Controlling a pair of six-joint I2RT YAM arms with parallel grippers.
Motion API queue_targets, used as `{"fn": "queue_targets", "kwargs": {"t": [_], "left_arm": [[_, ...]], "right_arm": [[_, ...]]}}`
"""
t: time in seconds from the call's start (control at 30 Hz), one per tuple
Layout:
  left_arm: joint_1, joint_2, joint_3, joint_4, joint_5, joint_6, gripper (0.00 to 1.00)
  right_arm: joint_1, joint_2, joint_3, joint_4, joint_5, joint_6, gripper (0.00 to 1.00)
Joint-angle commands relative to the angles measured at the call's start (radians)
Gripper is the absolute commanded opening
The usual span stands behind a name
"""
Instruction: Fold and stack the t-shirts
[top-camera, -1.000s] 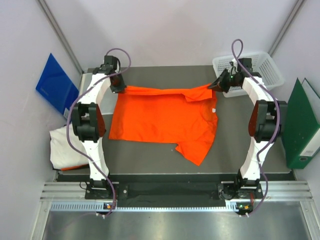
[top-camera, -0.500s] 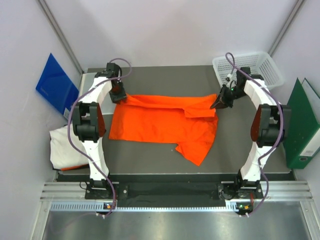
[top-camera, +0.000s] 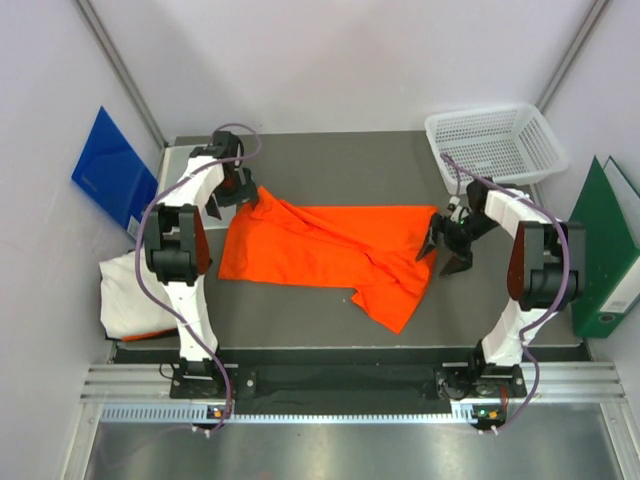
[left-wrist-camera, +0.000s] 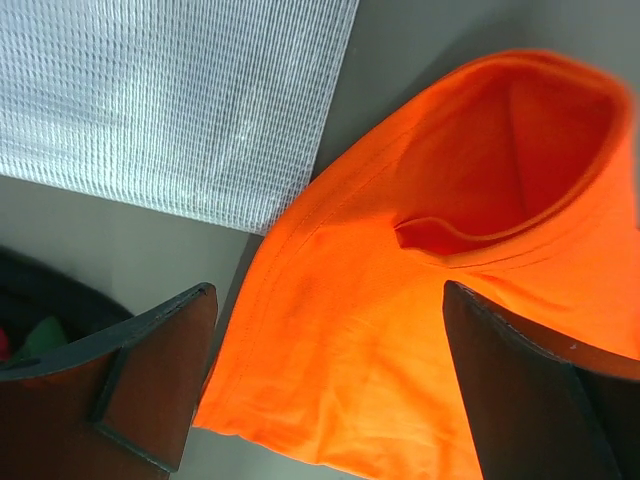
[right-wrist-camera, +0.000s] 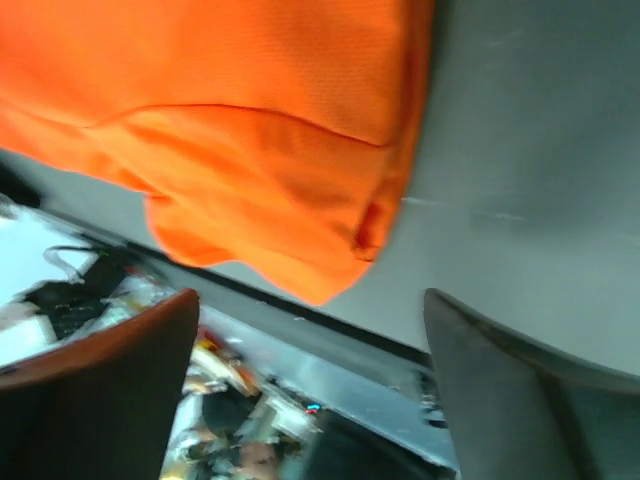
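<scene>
The orange t-shirt (top-camera: 330, 250) lies across the middle of the table, its far part doubled over toward the near side and one sleeve pointing at the near edge. My left gripper (top-camera: 243, 192) hovers open over the shirt's far left corner. In the left wrist view the orange cloth (left-wrist-camera: 400, 300) lies below and between the spread fingers (left-wrist-camera: 120, 380), not pinched. My right gripper (top-camera: 445, 250) stands open just off the shirt's right edge. In the right wrist view the cloth (right-wrist-camera: 250, 150) sits ahead of my gripper (right-wrist-camera: 310, 390), apart from it. The white t-shirt (top-camera: 125, 295) lies bunched off the table's left side.
A white mesh basket (top-camera: 490, 140) stands at the table's far right corner. A blue folder (top-camera: 110, 165) leans at the left wall. A green binder (top-camera: 600, 250) stands at the right.
Both grippers carried the shirt's far edge toward the near side, then opened and let it go. The right gripper moved farthest, down beside the shirt's right edge.
</scene>
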Motion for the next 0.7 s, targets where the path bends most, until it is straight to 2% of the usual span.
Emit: {"fn": "queue_targets", "kwargs": {"t": [0.0, 0.2, 0.33, 0.53, 0.63, 0.67], "left_arm": [[0.002, -0.053, 0.075, 0.002, -0.001, -0.006, 0.99], [0.002, -0.061, 0.068, 0.123, 0.122, -0.007, 0.99], [0.002, 0.005, 0.103, 0.149, 0.214, -0.006, 0.99], [0.002, 0.065, 0.140, 0.205, 0.279, -0.016, 0.99], [0.002, 0.106, 0.178, 0.202, 0.292, -0.012, 0.94], [0.002, 0.114, 0.193, 0.200, 0.297, -0.010, 0.88]], "right_arm": [[0.006, -0.088, 0.044, 0.034, 0.152, -0.016, 1.00], [0.004, -0.096, 0.097, 0.076, 0.169, 0.036, 1.00], [0.006, -0.079, 0.072, 0.212, 0.183, 0.079, 1.00], [0.004, -0.018, 0.089, 0.320, 0.151, 0.119, 0.98], [0.004, 0.004, 0.092, 0.372, 0.148, 0.137, 0.96], [0.006, 0.013, 0.098, 0.377, 0.149, 0.137, 0.95]]}}
